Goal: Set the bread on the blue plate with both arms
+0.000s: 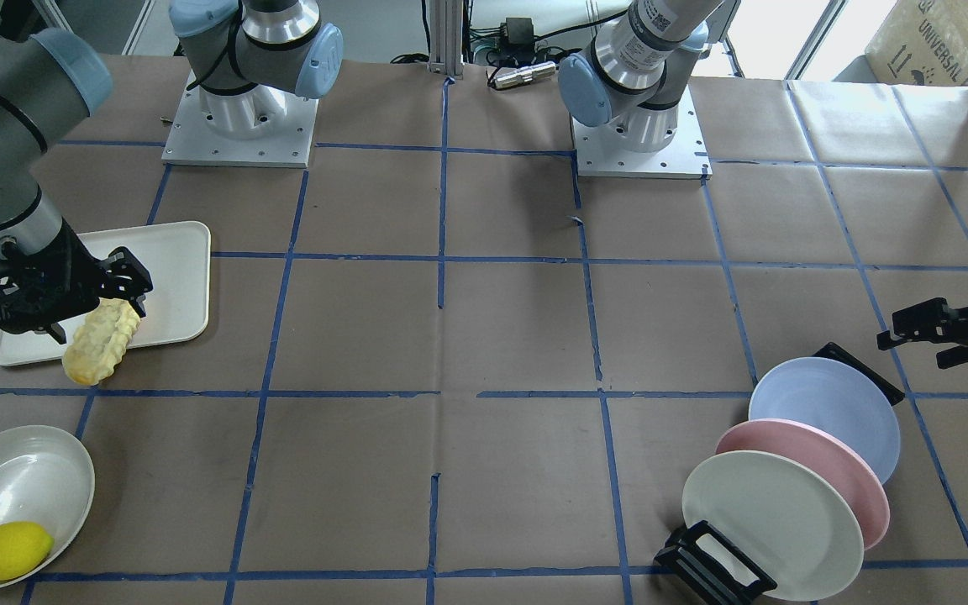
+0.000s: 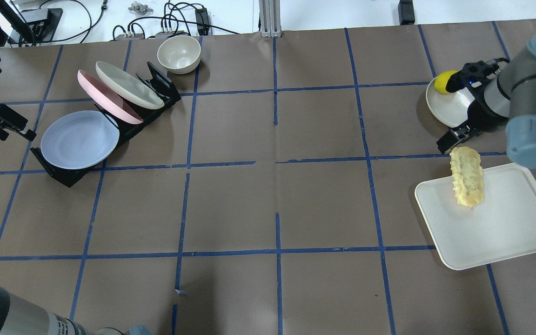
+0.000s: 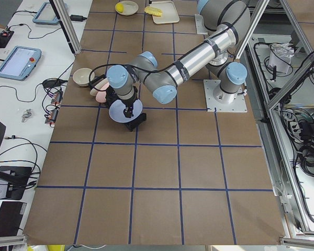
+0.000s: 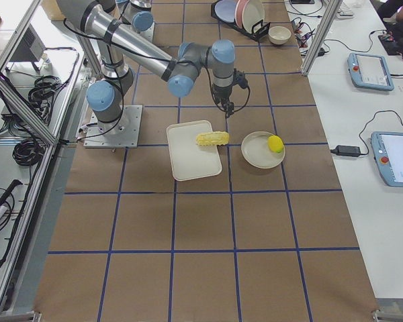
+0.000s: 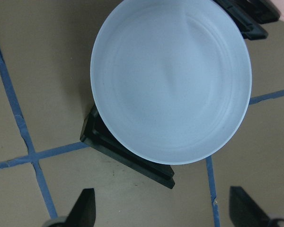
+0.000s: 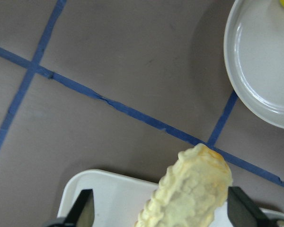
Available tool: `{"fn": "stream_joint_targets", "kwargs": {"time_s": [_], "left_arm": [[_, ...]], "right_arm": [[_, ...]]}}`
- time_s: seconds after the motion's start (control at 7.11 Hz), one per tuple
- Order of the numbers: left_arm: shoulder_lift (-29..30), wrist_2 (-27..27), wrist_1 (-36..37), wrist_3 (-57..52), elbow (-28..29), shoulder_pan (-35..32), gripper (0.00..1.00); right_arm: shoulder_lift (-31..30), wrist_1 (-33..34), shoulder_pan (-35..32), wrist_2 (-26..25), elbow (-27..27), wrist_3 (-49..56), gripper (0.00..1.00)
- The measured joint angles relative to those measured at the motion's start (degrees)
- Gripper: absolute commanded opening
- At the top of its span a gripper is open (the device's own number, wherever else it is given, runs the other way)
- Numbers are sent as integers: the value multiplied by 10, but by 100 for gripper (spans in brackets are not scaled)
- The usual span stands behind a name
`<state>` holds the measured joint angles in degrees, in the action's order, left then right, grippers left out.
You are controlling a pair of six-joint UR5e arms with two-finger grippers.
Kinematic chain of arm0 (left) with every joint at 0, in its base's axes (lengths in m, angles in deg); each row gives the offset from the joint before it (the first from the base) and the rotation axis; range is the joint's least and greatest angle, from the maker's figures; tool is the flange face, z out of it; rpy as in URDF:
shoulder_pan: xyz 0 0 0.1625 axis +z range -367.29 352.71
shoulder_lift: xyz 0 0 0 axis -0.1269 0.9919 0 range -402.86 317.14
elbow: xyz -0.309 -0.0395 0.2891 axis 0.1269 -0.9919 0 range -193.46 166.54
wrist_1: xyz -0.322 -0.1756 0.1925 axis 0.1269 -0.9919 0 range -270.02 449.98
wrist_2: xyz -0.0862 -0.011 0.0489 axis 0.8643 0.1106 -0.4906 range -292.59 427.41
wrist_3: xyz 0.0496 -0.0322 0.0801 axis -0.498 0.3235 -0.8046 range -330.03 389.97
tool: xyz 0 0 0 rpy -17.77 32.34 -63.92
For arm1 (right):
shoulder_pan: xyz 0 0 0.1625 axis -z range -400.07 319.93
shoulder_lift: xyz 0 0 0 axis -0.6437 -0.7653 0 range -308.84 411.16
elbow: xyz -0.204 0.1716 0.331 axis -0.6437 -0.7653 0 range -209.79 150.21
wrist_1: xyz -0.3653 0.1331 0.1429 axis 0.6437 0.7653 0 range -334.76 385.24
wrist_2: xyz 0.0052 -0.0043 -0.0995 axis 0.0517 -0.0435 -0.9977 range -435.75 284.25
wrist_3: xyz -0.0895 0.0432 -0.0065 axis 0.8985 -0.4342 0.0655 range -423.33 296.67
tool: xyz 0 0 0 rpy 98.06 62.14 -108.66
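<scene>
The bread is a bumpy golden loaf lying on the edge of a white tray, one end overhanging it. It also shows in the overhead view. My right gripper is open, with its fingers above the loaf, apart from it. The blue plate leans in a black rack and fills the left wrist view. My left gripper is open and empty, just beyond the plate's rim.
A pink plate and a cream plate stand in the same rack as the blue one. A white dish with a lemon sits beside the tray. A small bowl stands past the rack.
</scene>
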<state>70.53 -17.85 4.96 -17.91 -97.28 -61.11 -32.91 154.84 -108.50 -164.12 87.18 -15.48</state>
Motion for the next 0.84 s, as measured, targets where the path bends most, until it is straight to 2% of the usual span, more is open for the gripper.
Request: {"fn": "stream_joint_targets", "kwargs": {"time_s": [0.14, 0.28, 0.56, 0.7, 0.84], "left_arm": [[6, 0, 0, 0, 1, 1, 100], [10, 0, 1, 0, 1, 2, 100], [35, 1, 19, -23, 4, 10, 100], [56, 6, 27, -33, 8, 15, 100], [77, 19, 30, -35, 14, 18, 100]], "right_arm": [[14, 56, 22, 10, 28, 31, 100], [33, 82, 38, 18, 40, 52, 99], [62, 99, 57, 23, 51, 64, 92], [66, 103, 60, 24, 60, 64, 75], [68, 108, 62, 24, 67, 64, 36]]}}
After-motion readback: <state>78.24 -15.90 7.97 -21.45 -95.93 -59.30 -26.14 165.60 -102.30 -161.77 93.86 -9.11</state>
